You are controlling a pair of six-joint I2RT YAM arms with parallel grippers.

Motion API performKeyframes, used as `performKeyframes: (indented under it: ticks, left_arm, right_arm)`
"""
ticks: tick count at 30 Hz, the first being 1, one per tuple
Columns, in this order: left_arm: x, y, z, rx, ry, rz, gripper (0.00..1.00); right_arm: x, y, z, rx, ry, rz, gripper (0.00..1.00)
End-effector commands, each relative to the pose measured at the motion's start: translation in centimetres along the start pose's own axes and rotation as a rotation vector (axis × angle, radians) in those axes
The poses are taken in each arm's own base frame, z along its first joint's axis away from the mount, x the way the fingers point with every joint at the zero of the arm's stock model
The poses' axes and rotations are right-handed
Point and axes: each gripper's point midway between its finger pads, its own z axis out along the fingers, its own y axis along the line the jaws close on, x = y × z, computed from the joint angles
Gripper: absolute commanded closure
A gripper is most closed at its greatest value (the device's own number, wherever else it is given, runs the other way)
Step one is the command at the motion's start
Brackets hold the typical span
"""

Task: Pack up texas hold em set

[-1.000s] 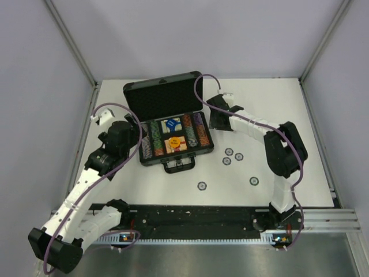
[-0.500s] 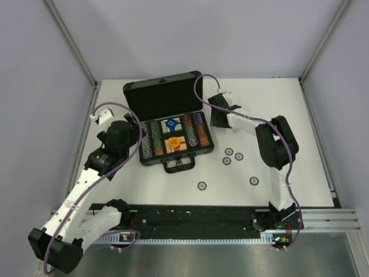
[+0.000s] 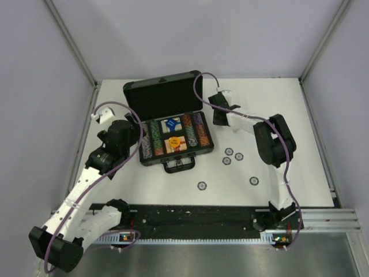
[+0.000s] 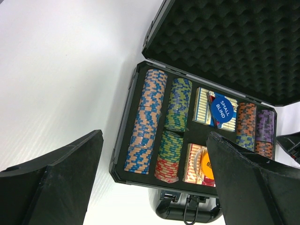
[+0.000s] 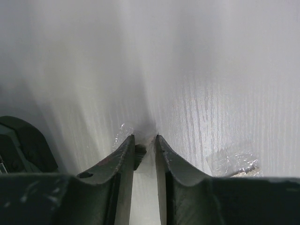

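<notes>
Right claw (image 5: 144, 143) nearly shut, tips low on white counter (image 3: 277, 104) beside case's right edge; small dark bit between tips, cannot tell what or whether gripped. Left claw (image 4: 150, 154) wide, holding nothing, hovering off case's left side.

Black rectangular briefcase (image 3: 167, 118) open mid-counter, foam lid up, multicoloured chip rows (image 4: 149, 122) in trays, blue "small blind" disc (image 4: 221, 108) on deck. Five small dark chips (image 3: 229, 152) loose on counter, right and front of case.

My judgement: confirm pinch before lifting, keep tips flat against counter. Right arm folded sharply at elbow, wrist reaching back-left; left arm stretched forward, wrist angled at case.
</notes>
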Motion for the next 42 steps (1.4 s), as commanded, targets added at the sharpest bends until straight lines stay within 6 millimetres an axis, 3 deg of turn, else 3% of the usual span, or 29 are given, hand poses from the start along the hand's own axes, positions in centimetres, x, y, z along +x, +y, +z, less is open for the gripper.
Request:
performKeyframes:
  ticks: [1,6,9,15,20,25,29,32,42]
  left_arm:
    - [-1.8,-0.6,-0.2,0.011,-0.055,-0.021,0.02]
    - [-1.8,-0.7,-0.2,0.016,-0.053,-0.021,0.03]
    - [-1.8,-0.6,-0.3,0.017,-0.054,-0.023,0.02]
    - [-1.7,-0.6,-0.2,0.018,-0.049,-0.022,0.02]
    - [-1.7,-0.4,-0.3,0.014,-0.05,-0.025,0.03]
    - [-1.5,-0.1,-0.5,0.01,-0.048,-0.037,0.03]
    - [-1.2,0.1,-0.6,0.01,-0.041,-0.039,0.03]
    - [-1.3,0.2,-0.9,0.012,-0.043,-0.039,0.03]
    - [-1.0,0.5,-1.1,0.016,-0.043,-0.049,0.03]
  right_arm:
    - [0.0,-0.5,0.0,0.014,0.015,-0.018,0.81]
    - [-2.3,-0.5,-2.5,-0.004,-0.034,0.015,0.99]
    - [-3.7,-0.5,-5.1,-0.042,-0.067,0.055,1.0]
    - [-4.6,-0.1,-9.7,-0.149,-0.086,0.094,1.0]
    - [-4.1,3.9,-14.8,-0.293,-0.132,0.03,1.0]
    - [-2.8,10.6,-19.3,-0.469,-0.183,-0.062,1.0]
    - [-1.5,15.8,-20.1,-0.556,-0.195,-0.136,1.0]
    - [-0.8,18.4,-20.1,-0.58,-0.212,-0.175,1.0]
    - [0.2,23.1,-19.3,-0.635,-0.213,-0.261,0.98]
